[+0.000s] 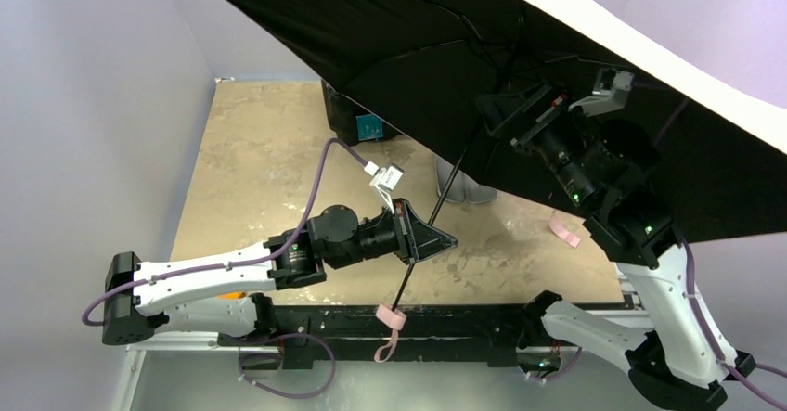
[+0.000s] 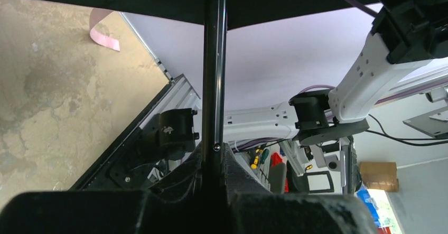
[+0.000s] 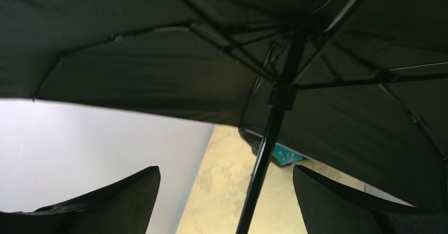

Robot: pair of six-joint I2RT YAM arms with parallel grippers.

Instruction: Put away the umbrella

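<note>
Describer: Umbrella [image 1: 390, 40] canopy, fully open, sits closest to the overhead camera. Its black underside tilts across the upper right and hides much of the table [image 1: 260, 170].

Listener: Where is it held?

Describer: By its thin black shaft [image 1: 452, 177]. Low on the shaft, the left gripper [image 1: 418, 237] is clamped tight around it. Below that grip, the pink wrist strap [image 1: 388, 323] hangs from the shaft's bottom end. High on the shaft, just under the hub where the ribs meet, the right gripper [image 3: 224, 173] has its fingers spread wide, one on either side of the shaft, touching nothing.

Listener: What could go wrong from here?

Describer: This is my judgement. One narrow pinch on a slim, smooth rod carries a broad, tilted canopy. The shaft may twist or slide in that grip, and the canopy could tip further. The right gripper's fingers stand among the ribs. If they close off-centre, they could snag a rib or the fabric instead of the sliding block on the shaft. A hard pull there could bend a rib. Beyond the shaft, a black box [image 1: 345, 114] stands under the canopy's rim, and a swing of the canopy could knock it. Whether the sliding block is within the fingers' reach, I cannot tell.
</note>
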